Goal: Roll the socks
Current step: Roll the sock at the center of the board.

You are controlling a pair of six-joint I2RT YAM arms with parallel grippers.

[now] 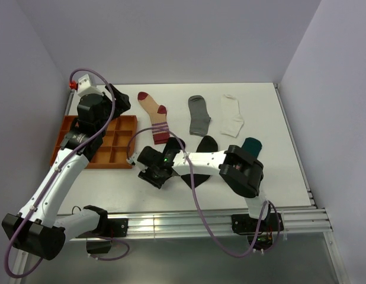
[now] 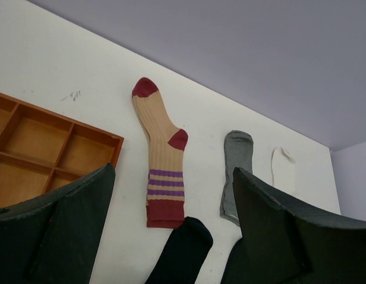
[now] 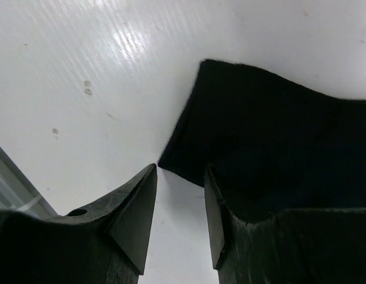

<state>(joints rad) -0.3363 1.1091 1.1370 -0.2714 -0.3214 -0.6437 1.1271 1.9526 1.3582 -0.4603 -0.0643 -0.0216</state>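
Several socks lie on the white table. A beige purple-striped sock (image 1: 154,118), a grey sock (image 1: 199,114) and a white sock (image 1: 231,115) lie in a row at the back. A dark teal sock (image 1: 252,145) shows behind the right arm. Two black socks (image 1: 205,144) (image 1: 189,177) lie mid-table, partly hidden under the right arm. My right gripper (image 1: 153,176) is low at the table and open; in the right wrist view (image 3: 180,169) its tips straddle a corner of a black sock (image 3: 272,118). My left gripper (image 1: 121,97) is open and empty, raised above the tray's far corner.
The orange compartment tray (image 1: 121,121) stands at the left, under the left arm, and also shows in the left wrist view (image 2: 64,127). Walls close in the back and both sides. A metal rail runs along the near table edge (image 1: 189,222).
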